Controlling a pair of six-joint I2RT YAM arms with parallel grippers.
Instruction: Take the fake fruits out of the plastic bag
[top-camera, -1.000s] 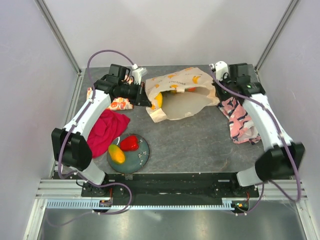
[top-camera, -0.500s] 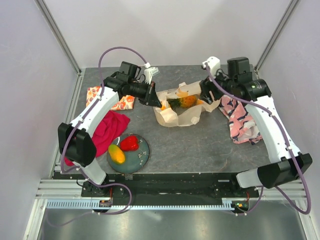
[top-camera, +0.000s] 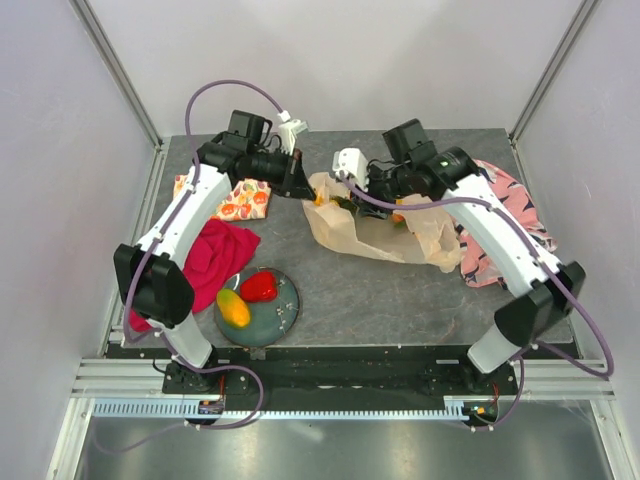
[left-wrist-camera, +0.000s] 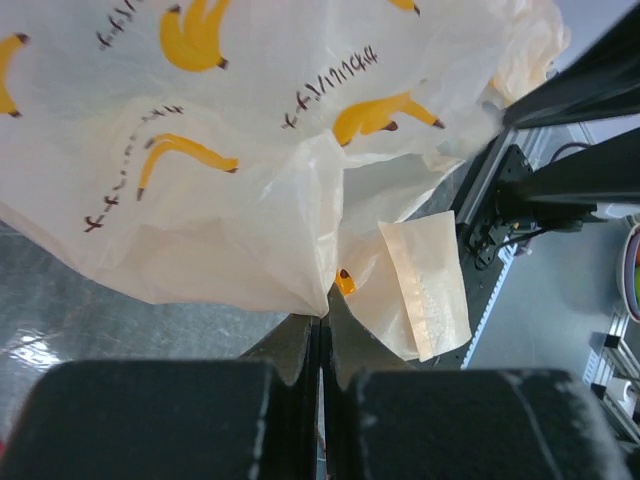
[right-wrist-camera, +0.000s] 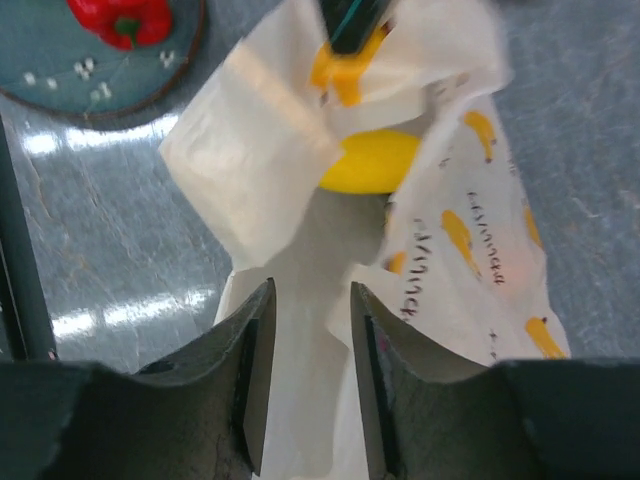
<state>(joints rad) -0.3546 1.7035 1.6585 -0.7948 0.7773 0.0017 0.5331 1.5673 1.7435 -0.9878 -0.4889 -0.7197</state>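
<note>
Table (top-camera: 400, 290) unchanged. The plastic bag (top-camera: 385, 232) has changed most. Half a second ago it was bunched at back centre; now it's spread further to the right, trailing off to the right edge beside the pink patterned cloth (top-camera: 505, 225), which is more exposed since the right arm swung off the back right corner. The red cloth (top-camera: 215, 255) and fruit-printed cloth (top-camera: 242, 200) by the left edge haven't shifted. The plate (top-camera: 287, 312) near the front edge carries the same two pieces as before, a red pepper (top-camera: 260, 287) and a mango (top-camera: 233, 308), so nothing new is out. The left hand (left-wrist-camera: 322, 330) is pinched fully closed on a fold of banana-print film, holding the bag's left end up. It has barely moved from back centre. The right hand (right-wrist-camera: 310, 300) has crossed to hover over the bag's middle. Its fingers are parted and the bag film lies below the gap, with nothing gripped. A yellow mango (right-wrist-camera: 375, 160) shows at the folded mouth, just ahead of the right hand, and more orange shows through the film. Whether that is the pineapple, can't tell. Likely meaning: the left hand is holding the bag steady so the right can reach in. The remaining fruit is still inside, so the task is roughly part done.
</note>
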